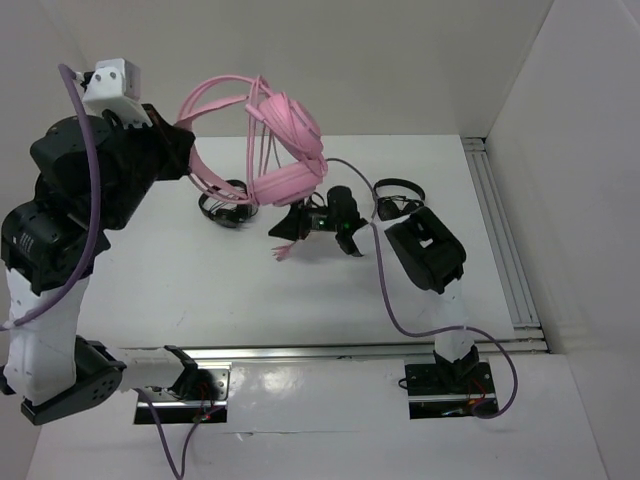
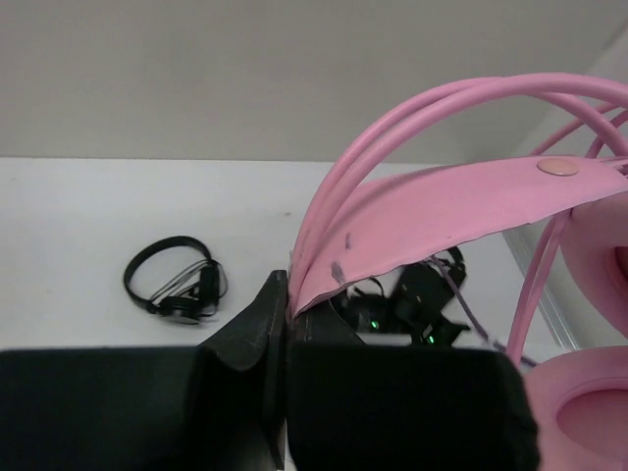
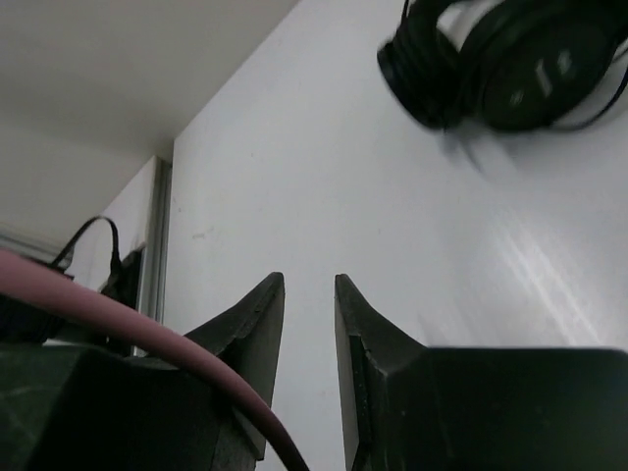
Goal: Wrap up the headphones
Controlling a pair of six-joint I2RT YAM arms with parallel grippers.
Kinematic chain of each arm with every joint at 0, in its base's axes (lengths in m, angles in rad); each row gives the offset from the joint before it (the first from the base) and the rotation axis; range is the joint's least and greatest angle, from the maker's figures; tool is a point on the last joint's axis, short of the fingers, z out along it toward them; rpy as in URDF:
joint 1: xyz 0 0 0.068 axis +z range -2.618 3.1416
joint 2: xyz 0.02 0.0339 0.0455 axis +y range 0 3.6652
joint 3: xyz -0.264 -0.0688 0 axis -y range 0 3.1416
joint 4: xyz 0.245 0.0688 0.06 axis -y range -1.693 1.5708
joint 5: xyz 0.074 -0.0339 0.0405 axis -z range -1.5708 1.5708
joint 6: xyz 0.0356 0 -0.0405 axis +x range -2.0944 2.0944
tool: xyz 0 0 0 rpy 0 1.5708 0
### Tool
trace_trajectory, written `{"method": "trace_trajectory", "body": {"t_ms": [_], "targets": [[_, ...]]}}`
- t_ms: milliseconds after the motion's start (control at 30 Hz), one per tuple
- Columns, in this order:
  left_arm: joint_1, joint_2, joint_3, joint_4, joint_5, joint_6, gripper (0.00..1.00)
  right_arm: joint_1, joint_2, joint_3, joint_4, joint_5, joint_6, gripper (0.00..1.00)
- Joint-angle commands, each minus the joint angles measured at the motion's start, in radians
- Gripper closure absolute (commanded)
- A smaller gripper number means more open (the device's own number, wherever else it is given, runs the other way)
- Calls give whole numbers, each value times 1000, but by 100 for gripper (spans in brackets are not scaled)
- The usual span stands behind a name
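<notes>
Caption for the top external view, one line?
Left gripper holds pink headphones aloft by the headband; right gripper low beneath; two black headsets below.

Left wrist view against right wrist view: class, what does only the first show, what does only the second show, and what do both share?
Only the left wrist: the left gripper shut on the headband of the pink headphones, plus both ear cups in part. Only the right wrist: the right gripper with fingers apart, nothing between them, and the pink cable. Both: the white table and a black headset, perhaps not the same one.
</notes>
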Motion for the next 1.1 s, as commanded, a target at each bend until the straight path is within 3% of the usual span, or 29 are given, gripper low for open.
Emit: {"method": "trace_trajectory", "body": {"t_ms": [0, 100, 233, 333, 367, 433, 500, 567, 700, 900, 1067], "targets": [[2, 39, 53, 131, -232, -101, 100, 45, -15, -103, 309, 1, 70, 65], [31, 88, 96, 143, -268, -101, 100, 69, -6, -206, 415, 12, 98, 69], [108, 210, 162, 143, -277, -101, 100, 95, -42, -344, 514, 24, 121, 91], [200, 284, 171, 134, -228, -125, 100, 141, -186, -495, 483, 70, 66, 100], [222, 301, 171, 134, -219, -137, 100, 158, -301, -534, 460, 91, 44, 100], [281, 327, 138, 122, -182, -159, 100, 199, -442, -625, 300, 177, -69, 100], [315, 327, 40, 122, -158, -176, 100, 305, -662, -642, 130, 274, -161, 100], [349, 311, -55, 178, -148, -196, 100, 434, -783, -642, -119, 444, -259, 100], [358, 289, -293, 232, -158, -184, 100, 569, -1001, -544, -403, 565, -359, 100], [306, 249, -526, 261, -188, -73, 100, 574, -1032, -152, -905, 611, -591, 100], [294, 177, -672, 262, 46, 78, 100, 461, -928, 133, -1176, 867, -802, 100]]}}
